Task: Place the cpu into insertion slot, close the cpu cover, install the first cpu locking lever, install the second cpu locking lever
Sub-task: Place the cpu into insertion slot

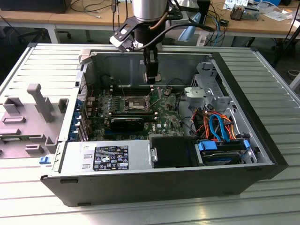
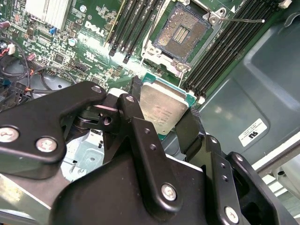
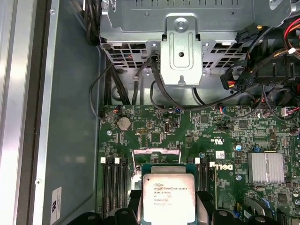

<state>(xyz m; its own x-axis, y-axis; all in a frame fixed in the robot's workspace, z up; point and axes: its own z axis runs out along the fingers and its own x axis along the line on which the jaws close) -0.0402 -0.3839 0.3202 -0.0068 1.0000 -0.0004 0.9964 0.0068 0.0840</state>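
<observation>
Gripper: hangs inside open pc case, at about 12 o'clock from the socket in the exterior view, above the board and not touching it.
Fingers: black, one each side of the chip, clamped on 2 opposite edges, gap just the chip's width.
Cpu: held in the air, silver top facing both wrist cams, green edge showing round it. Clear of the socket.
Cpu print: several small dark lines on the metal top.
Insertion slot: bare, contact field exposed, silver rim round it. Sits near mid-board in the exterior view.
Locking lever: thin rod, swung out from the socket corner.
Board: green, white logo print near silver heatsink.
Case-wall sticker: white, small dark print.
Psu label: black w/ white text, on silver box at approx 7 o'clock of case.
Cables: blue and orange, approx 4 o'clock of case.
Grey fixture: on ribbed table, 9 o'clock of case.
</observation>
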